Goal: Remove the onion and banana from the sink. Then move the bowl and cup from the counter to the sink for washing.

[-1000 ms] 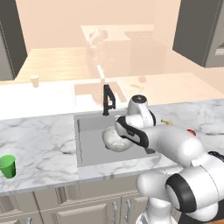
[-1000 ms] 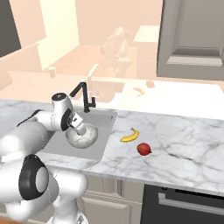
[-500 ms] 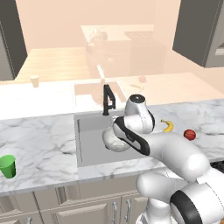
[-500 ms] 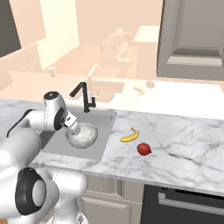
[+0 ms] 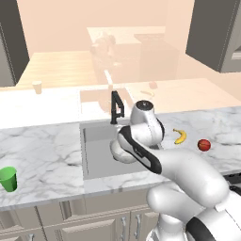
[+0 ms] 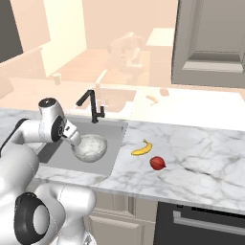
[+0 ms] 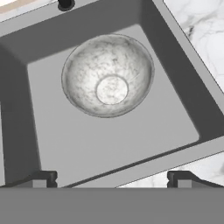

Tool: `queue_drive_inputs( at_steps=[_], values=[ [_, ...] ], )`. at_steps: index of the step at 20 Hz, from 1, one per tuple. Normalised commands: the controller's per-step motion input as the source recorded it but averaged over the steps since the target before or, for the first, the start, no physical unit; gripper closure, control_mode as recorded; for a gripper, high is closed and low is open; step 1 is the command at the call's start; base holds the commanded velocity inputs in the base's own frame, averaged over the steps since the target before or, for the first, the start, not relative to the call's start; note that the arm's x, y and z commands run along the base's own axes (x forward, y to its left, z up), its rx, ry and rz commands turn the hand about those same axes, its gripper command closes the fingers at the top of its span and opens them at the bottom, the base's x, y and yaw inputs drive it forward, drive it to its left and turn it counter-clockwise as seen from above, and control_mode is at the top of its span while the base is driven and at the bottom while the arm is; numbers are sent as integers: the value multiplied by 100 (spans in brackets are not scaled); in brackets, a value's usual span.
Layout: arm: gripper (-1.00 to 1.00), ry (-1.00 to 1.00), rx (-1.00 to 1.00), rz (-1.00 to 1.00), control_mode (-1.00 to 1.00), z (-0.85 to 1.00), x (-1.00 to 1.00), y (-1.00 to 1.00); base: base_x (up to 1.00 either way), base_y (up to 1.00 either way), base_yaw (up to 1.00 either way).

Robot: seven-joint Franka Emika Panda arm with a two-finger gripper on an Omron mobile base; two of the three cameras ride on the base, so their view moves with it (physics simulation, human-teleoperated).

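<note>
Lifted clear since a second ago, the robot's arm has drawn up and back from the basin, leaving the bowl [image 7: 108,75] behind on the sink [image 7: 131,140] floor. In the hand view the speckled grey-white bowl sits upright and open-mouthed, toward the faucet end of the grey basin, well ahead of the gripper [image 7: 112,178] and untouched by it. Both dark fingertips [image 7: 43,178] stand far apart at the bottom of that view, jaws spread wide and holding nothing, poised above the near rim of the sink.

From the right base view the bowl [image 6: 90,147] shows inside the basin, partly behind the hand, with the black faucet [image 6: 92,106] rising at the back edge. Out on the white marble counter [image 6: 201,153], to the right of the sink, the yellow banana [image 6: 142,148] lies just beside the red onion [image 6: 157,163], the two close but apart.

From the left base view the green cup [image 5: 8,179] stands upright on the counter well left of the sink, near the front edge. Banana [image 5: 179,136] and onion [image 5: 204,145] appear beyond the arm on the right-hand marble.

No brand, label or writing can be read on any of these things.
</note>
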Motion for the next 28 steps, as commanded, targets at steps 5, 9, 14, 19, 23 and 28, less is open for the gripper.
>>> queue_drive_inputs(
  at_steps=[5,9,14,19,23,28],
  values=[
    [-100,0,-2,5,-100,10,-9,22,0,0,0],
    [-100,0,-1,6,-100,9,-7,21,0,0,0],
    [-100,0,-1,7,-100,9,-7,22,0,0,0],
    [-100,1,0,5,-100,10,-7,27,0,0,0],
    [-100,0,0,10,-100,10,-13,25,0,0,0],
    [-100,2,0,10,-100,10,-15,26,0,0,0]
  ],
)
